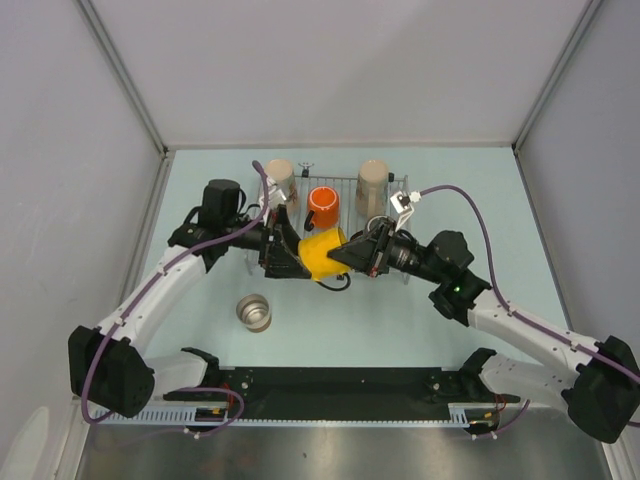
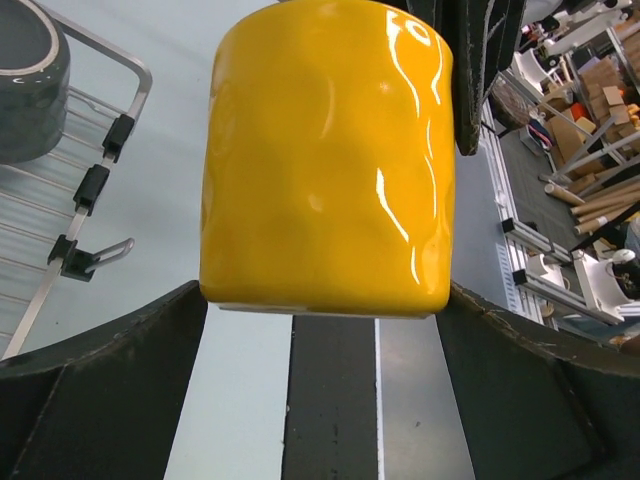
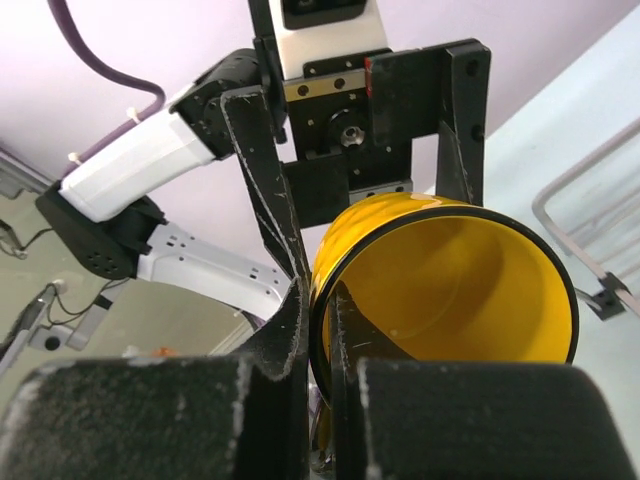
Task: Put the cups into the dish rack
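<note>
The yellow cup [image 1: 322, 254] hangs on its side above the front edge of the dish rack [image 1: 345, 184], between my two grippers. My right gripper [image 1: 345, 255] is shut on its rim, one finger inside and one outside, as the right wrist view shows [image 3: 322, 300]. My left gripper [image 1: 298, 260] is open, with its jaws straddling the cup's base [image 2: 320, 300]; the fingertips [image 2: 150, 340] sit right at the base corners. Two beige cups [image 1: 279, 180] [image 1: 372, 180] and the orange-red cup [image 1: 322, 207] stand in the rack. The dark grey cup [image 2: 25, 80] is in the rack too. The steel cup [image 1: 254, 312] stands on the table.
The rack's front rail with black clips [image 2: 95, 185] runs beneath the yellow cup. A black strip [image 1: 330, 385] runs along the near table edge between the arm bases. Grey walls close in the table on three sides.
</note>
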